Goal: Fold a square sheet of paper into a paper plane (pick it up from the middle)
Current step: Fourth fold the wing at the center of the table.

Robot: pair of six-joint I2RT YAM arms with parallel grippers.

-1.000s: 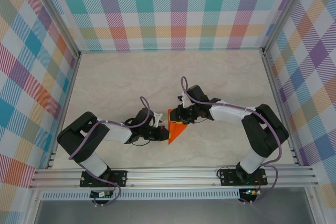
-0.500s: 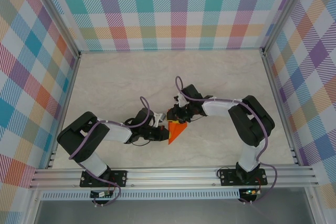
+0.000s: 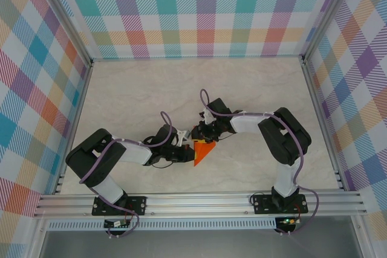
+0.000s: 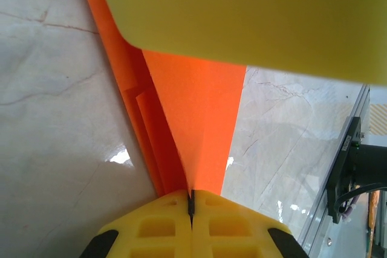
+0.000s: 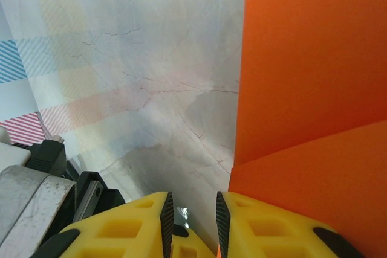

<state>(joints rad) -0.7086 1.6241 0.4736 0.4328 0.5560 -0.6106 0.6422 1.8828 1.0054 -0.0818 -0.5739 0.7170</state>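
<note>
The orange paper (image 3: 203,151) lies on the table as a folded, pointed wedge with creased layers. My left gripper (image 3: 187,150) is shut on its left edge; in the left wrist view the yellow fingertips (image 4: 191,200) pinch the paper (image 4: 196,113) at the central fold. My right gripper (image 3: 202,137) hovers over the back part of the paper, slightly open. In the right wrist view it (image 5: 191,209) has marble and a yellow fingertip of my left gripper in its gap, and its right finger (image 5: 278,228) rests at the edge of the paper (image 5: 308,70). A yellow finger of the right gripper (image 4: 242,10) looms over the paper.
The marble table (image 3: 133,95) is walled by checkered panels, with an aluminium rail (image 3: 199,200) along the near edge. Part of the left arm (image 5: 36,173) shows grey and black at the lower left of the right wrist view.
The right arm has folded inward and its gripper has shifted left, closer over the paper's back edge. The left gripper and paper have stayed put.
</note>
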